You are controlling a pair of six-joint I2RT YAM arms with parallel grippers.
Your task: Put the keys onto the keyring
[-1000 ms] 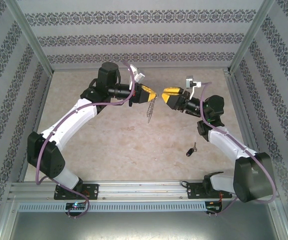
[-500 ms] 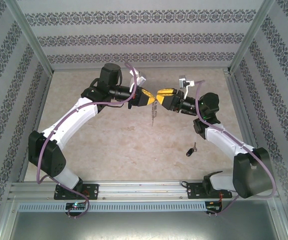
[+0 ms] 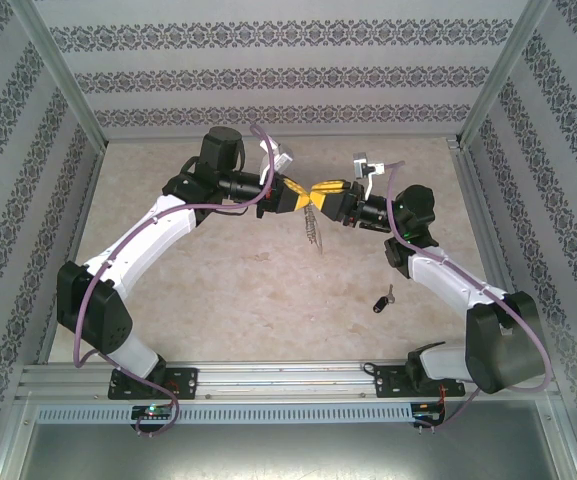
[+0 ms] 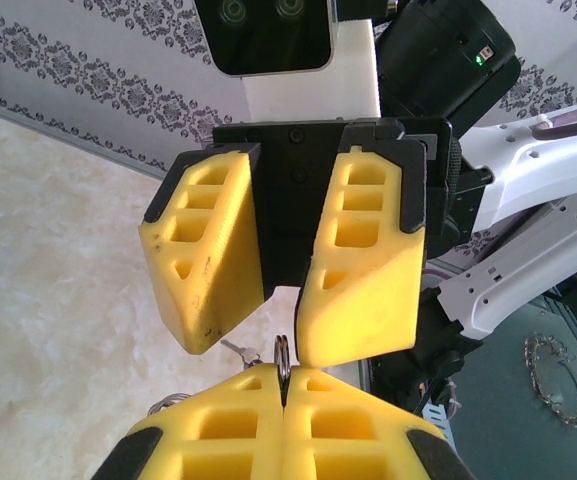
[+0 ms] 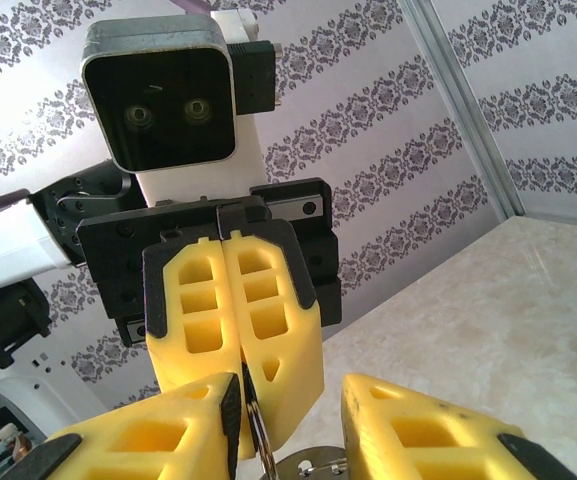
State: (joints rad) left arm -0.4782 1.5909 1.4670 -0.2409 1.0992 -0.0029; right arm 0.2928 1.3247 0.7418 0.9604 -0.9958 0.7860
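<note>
At the top of the keyring (image 3: pixel 313 226), your left gripper (image 3: pixel 302 194) is pressed together on the loop, and the beaded rest hangs down beneath. Facing it tip to tip, your right gripper (image 3: pixel 321 190) has its fingers (image 5: pixel 423 435) apart, one on either side of the pinched bit of keyring. You'll find the key (image 3: pixel 382 300) lying on the table (image 3: pixel 218 290), well apart from the keyring, toward the base of the right arm (image 3: pixel 496 348).
</note>
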